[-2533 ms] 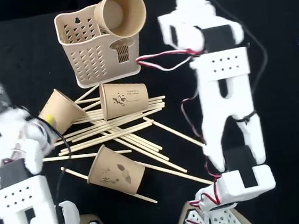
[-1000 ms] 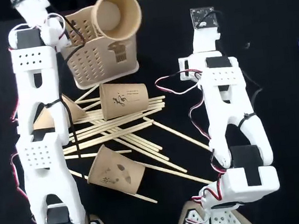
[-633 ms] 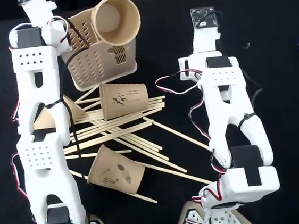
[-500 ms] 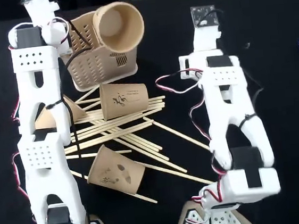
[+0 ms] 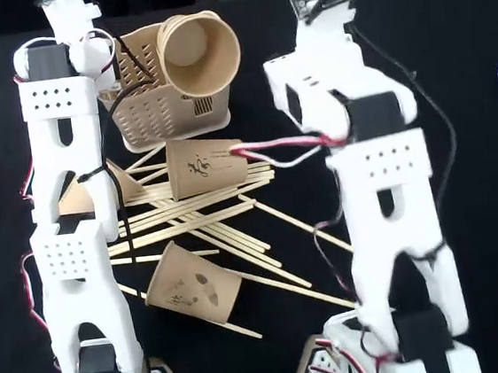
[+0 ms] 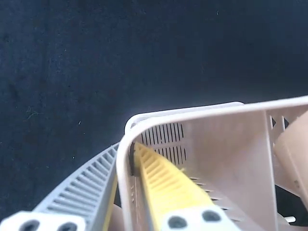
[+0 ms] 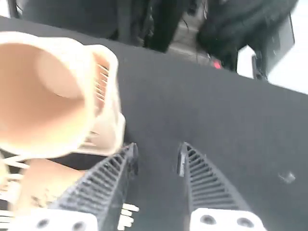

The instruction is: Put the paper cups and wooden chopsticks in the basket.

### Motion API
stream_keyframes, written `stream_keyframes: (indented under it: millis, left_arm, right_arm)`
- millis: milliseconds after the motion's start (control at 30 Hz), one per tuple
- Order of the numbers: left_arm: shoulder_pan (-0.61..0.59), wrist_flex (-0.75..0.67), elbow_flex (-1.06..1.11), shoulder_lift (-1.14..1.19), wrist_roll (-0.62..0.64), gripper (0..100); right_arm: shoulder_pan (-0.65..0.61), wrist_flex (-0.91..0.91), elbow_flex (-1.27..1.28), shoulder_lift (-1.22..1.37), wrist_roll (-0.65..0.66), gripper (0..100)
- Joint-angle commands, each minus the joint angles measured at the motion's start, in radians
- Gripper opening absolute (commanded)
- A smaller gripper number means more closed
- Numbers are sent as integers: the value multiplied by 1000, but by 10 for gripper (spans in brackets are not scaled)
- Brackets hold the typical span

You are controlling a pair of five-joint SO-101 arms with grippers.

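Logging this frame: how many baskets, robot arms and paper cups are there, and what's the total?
Basket: 1
Robot arms: 2 (left arm, right arm)
Paper cups: 4 (cup in the basket, cup on the chopsticks pile, lying cup, cup half behind the left arm)
Total: 7
The chopsticks overlap too much to count.

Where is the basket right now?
High view: the basket stands at the far left, behind the chopsticks, a paper cup lodged in its mouth; the left gripper clamps its wall.
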Motion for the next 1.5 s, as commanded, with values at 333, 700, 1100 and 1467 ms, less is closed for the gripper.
stream_keyframes:
  millis: [333, 700, 1100, 1467]
  left_arm:
    - [1, 15, -7, -5, 48, 30]
    - [2, 18, -5, -5, 48, 30]
    - [4, 48, -8, -5, 44, 30]
    - [28, 80, -7, -5, 41, 30]
  right_arm:
    - [-121, -397, 249, -94, 101, 11]
    - [-121, -752, 380, -94, 92, 11]
    - [-149, -905, 363, -38, 91, 11]
    - [-147, -870, 381, -91, 91, 11]
